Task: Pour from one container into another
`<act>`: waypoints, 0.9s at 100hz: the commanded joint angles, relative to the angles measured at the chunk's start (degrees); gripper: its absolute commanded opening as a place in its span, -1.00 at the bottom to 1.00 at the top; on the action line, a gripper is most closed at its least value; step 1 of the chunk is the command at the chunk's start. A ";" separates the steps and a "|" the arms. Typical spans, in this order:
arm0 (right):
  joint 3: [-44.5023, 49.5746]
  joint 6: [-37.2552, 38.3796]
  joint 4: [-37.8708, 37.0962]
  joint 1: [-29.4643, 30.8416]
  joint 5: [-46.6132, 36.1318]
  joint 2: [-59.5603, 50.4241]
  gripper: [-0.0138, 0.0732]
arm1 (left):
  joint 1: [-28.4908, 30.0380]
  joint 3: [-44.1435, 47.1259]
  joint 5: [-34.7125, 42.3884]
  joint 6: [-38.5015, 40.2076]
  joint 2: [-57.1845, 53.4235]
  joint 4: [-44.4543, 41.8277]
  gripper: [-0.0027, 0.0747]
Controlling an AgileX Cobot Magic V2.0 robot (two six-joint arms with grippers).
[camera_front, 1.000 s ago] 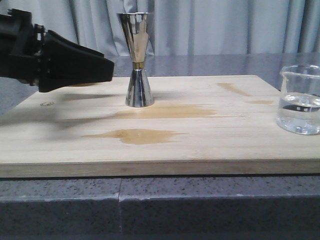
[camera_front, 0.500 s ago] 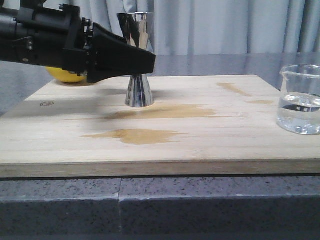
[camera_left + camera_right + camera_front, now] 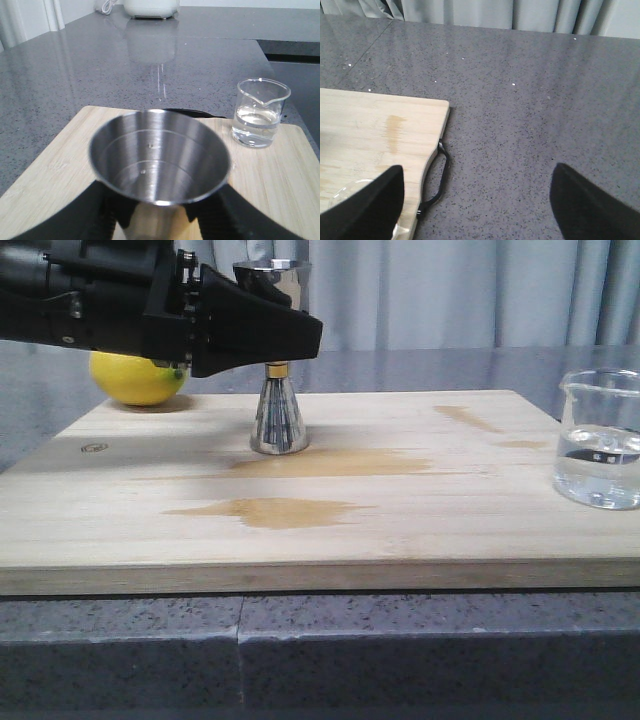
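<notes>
The steel jigger (image 3: pixel 278 420) stands upright on the wooden board (image 3: pixel 420 520), left of centre. My left gripper (image 3: pixel 306 338) reaches in from the left at the height of its gold waist. In the left wrist view the open top cup of the jigger (image 3: pixel 160 150) fills the space between the black fingers (image 3: pixel 95 215), which press on the narrow part below it. The glass beaker (image 3: pixel 600 440) with clear liquid stands at the board's right edge, the same beaker (image 3: pixel 256 117) beyond the jigger. My right gripper (image 3: pixel 477 200) hangs open over the countertop beside the board; the beaker's rim (image 3: pixel 347 192) shows by one finger.
A yellow lemon (image 3: pixel 135 380) lies at the board's back left, behind my left arm. Darker wet patches (image 3: pixel 270 510) mark the board. The board's black hanging loop (image 3: pixel 437 175) lies on the grey countertop. A white appliance (image 3: pixel 150 7) stands far back.
My left gripper has moved right and slightly up, from left of the jigger to around its waist. The lemon has come into sight behind the arm. The beaker has not moved.
</notes>
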State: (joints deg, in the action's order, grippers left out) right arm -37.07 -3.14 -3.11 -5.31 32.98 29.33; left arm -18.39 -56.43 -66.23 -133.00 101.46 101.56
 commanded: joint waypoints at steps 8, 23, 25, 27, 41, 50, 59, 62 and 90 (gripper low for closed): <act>-1.90 -0.21 -0.32 0.36 -4.44 0.80 0.52 | -0.53 -1.57 -5.37 1.93 -2.00 4.44 -0.20; -1.90 -0.21 -0.32 0.36 -4.44 0.80 0.52 | -0.53 -1.57 -6.44 1.96 -2.00 4.44 -0.20; -1.90 -0.21 -0.32 0.36 -4.44 0.80 0.52 | -0.53 -1.75 -6.44 2.08 -2.00 4.44 -0.20; -1.90 -0.21 -0.32 0.36 -4.44 0.80 0.52 | -0.53 -1.73 -6.44 2.23 -2.00 4.44 -0.20; -1.90 -0.21 -0.32 0.36 -4.44 0.80 0.52 | -0.53 -3.12 -6.44 5.57 -2.00 4.44 -0.20; -1.90 -0.21 -0.32 0.36 -4.44 0.80 0.52 | -0.53 -3.89 -6.44 7.34 -2.00 4.44 -0.20; -1.90 -0.21 -0.32 0.36 -4.53 0.80 0.52 | -0.53 -4.43 -6.44 8.28 -2.11 4.44 -0.20; -1.90 -0.21 -0.32 0.36 -4.53 0.80 0.52 | -0.53 -4.43 -6.44 8.28 -2.11 4.44 -0.20; -2.03 -0.21 1.29 0.36 -4.42 0.80 0.52 | -0.53 -6.50 -6.44 8.28 -2.11 4.44 -0.20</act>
State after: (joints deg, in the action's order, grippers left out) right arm -37.07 -3.14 -2.80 -5.31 32.94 29.33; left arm -18.39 -60.31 -66.23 -125.39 101.55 101.14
